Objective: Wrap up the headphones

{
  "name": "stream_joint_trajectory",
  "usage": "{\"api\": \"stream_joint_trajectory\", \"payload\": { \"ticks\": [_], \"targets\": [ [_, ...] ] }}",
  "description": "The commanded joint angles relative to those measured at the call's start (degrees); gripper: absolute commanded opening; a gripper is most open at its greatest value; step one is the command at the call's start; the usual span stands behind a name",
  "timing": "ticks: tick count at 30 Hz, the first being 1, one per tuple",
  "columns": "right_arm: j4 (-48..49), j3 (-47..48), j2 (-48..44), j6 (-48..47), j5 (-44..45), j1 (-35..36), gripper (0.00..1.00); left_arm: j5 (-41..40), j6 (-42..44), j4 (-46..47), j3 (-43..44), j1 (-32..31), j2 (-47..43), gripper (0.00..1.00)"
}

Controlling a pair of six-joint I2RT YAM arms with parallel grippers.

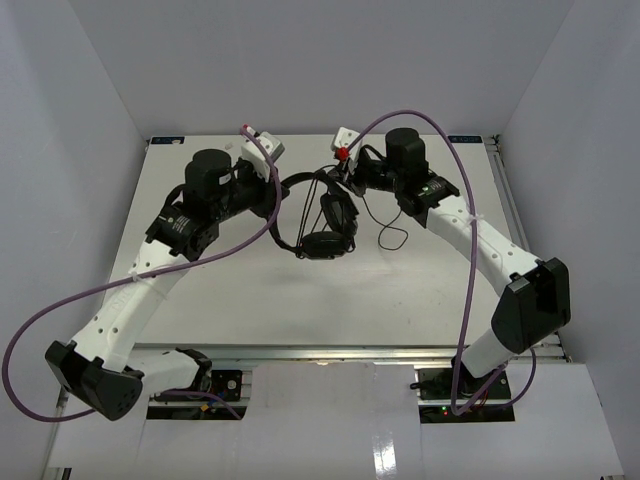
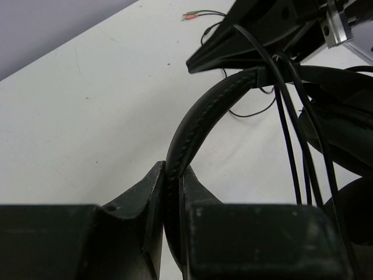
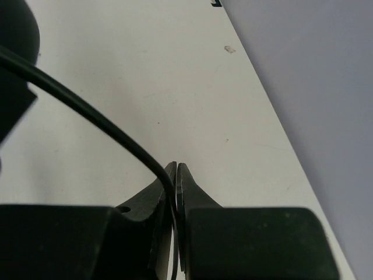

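While left claw clamps stitched padded headband of headphones, right claw pinches thin smooth cable

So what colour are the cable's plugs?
The plugs: green and pink, best in left wrist view.

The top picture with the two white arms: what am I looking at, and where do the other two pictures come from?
Those are two robot arms, the left arm and the right arm, bolted at the near edge of a white table. A camera above and behind them took that picture. The other two pictures come from a small camera on each wrist, looking out along that arm's own two fingers. The left gripper is shut on the padded headband of the black headphones. The right gripper pinches their thin black cable. More of the cable, with its pink and green plugs, lies loose on the table.
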Motion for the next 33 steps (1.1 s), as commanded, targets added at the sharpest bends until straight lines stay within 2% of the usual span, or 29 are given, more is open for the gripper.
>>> {"api": "stream_joint_trajectory", "payload": {
  "ticks": [1,7,10,15,22,28,33],
  "targets": [
    [8.97,-5.11,-2.25,10.14,-12.70,-2.61,0.12,-0.30,-2.89,1.96,7.62,-0.27,-0.20,0.00],
    [27.92,-10.55,-0.11,30.12,-29.50,-3.56,0.15,-0.09,-5.93,1.88,14.55,-0.27,3.03,0.00],
    [42.77,-13.21,1.77,43.77,-33.26,-3.38,0.15,-0.36,-6.77,1.42,18.46,-0.36,4.16,0.00],
    [55.63,-18.40,2.17,53.61,-35.60,-3.07,0.14,-3.57,-6.73,0.91,23.12,-0.45,5.53,0.00],
    [64.27,-24.07,1.36,59.01,-36.39,0.14,0.17,-10.32,-8.59,1.14,31.88,-0.45,10.29,0.00],
    [66.31,-25.74,-0.78,59.86,-36.00,4.52,0.17,-18.78,-10.55,1.57,39.20,-0.45,14.21,0.00],
    [65.36,-27.37,-3.32,58.56,-34.46,6.02,0.17,-25.86,-8.79,3.45,41.76,-0.45,16.17,0.00]
  ]
}}
